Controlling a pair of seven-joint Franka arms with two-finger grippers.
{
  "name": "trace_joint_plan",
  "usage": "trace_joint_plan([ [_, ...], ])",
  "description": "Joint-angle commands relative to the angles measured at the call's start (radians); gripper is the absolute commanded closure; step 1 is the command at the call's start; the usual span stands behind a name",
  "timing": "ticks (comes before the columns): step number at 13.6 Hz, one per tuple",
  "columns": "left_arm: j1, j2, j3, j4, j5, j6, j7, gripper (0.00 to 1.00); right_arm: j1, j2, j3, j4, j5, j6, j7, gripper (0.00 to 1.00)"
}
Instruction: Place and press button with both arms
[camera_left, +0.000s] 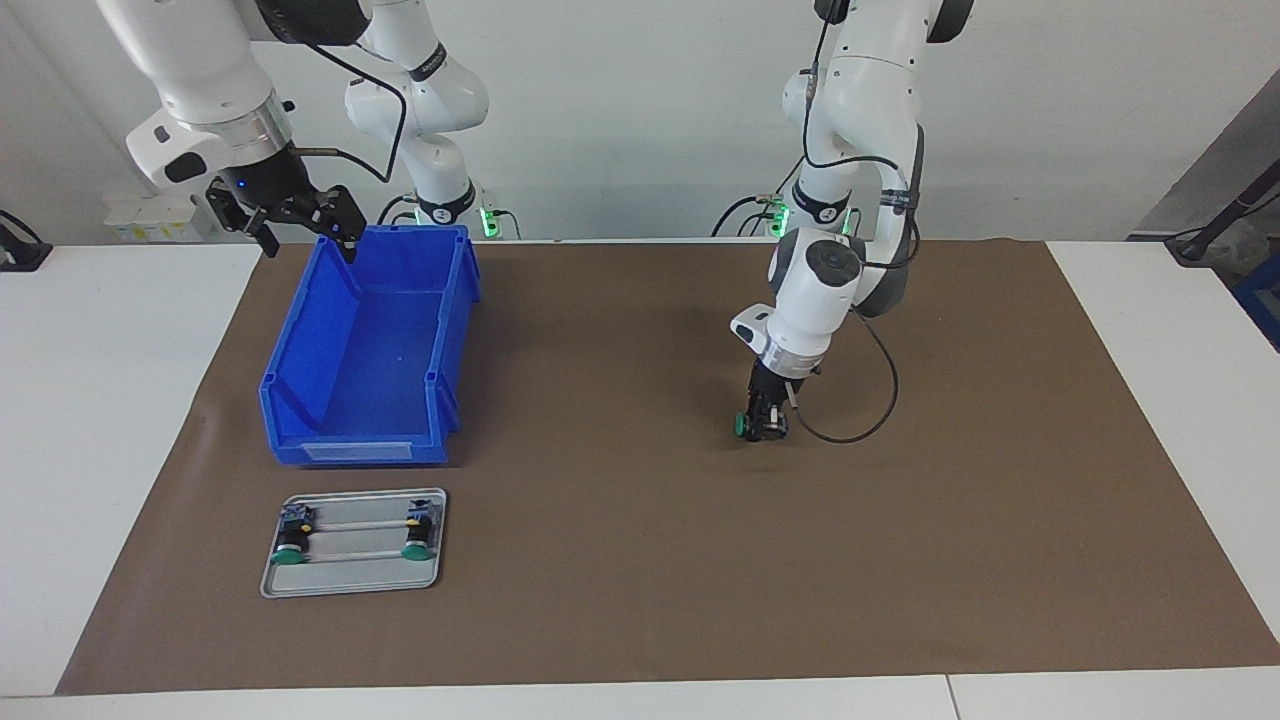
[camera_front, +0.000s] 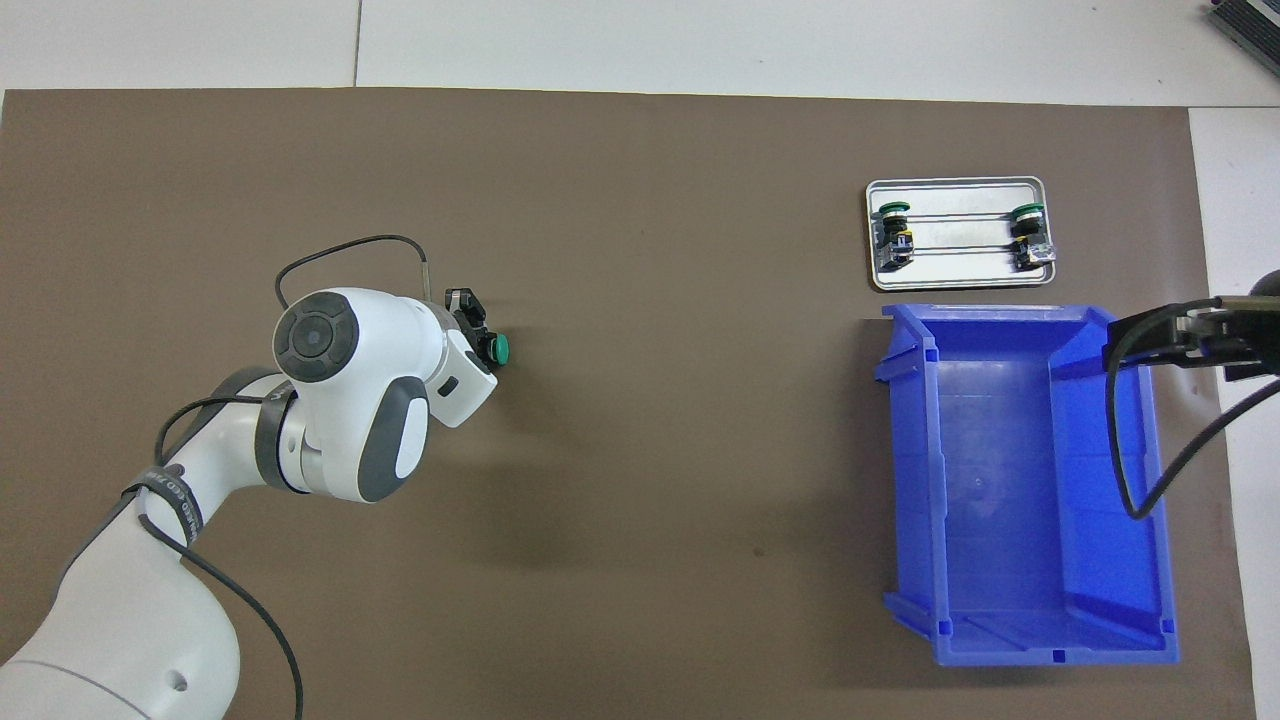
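Closed jaws of the left gripper (camera_left: 766, 425) clamp the button (camera_left: 741, 424) low over the brown mat (camera_left: 640, 560), mid-table toward the left arm's end; its green cap points sideways toward the right arm's end. Right gripper (camera_left: 300, 222) hangs with jaws wide and holding nothing over the blue bin (camera_left: 365, 400). Two more buttons lie on the tray (camera_left: 350, 580), just beside the bin and farther from the robots.

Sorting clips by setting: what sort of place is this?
Probably a robotics lab bench: two white arms at a table with a brown mat, a blue bin and a metal tray holding green push buttons.
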Motion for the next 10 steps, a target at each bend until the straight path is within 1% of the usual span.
trace_joint_plan([
  [1,0.03,-0.003,-0.018,0.038,-0.149,-0.019,0.066,1.0,-0.022,-0.019,0.011,-0.012,0.021,-0.008,-0.024,0.0],
  [3,0.069,-0.001,-0.016,0.099,-0.317,-0.124,0.15,1.0,-0.017,-0.019,0.011,-0.012,0.021,-0.008,-0.024,0.0],
  [5,0.137,-0.001,-0.016,0.144,-0.432,-0.244,0.244,1.0,-0.017,-0.017,0.011,-0.01,0.021,-0.006,-0.024,0.0],
  [7,0.201,-0.004,-0.021,0.149,-0.533,-0.307,0.331,1.0,-0.017,-0.019,0.011,-0.012,0.021,-0.006,-0.024,0.0],
  [10,0.252,-0.027,-0.018,0.123,-0.719,-0.376,0.481,1.0,-0.017,-0.019,0.011,-0.012,0.021,-0.006,-0.024,0.0],
])
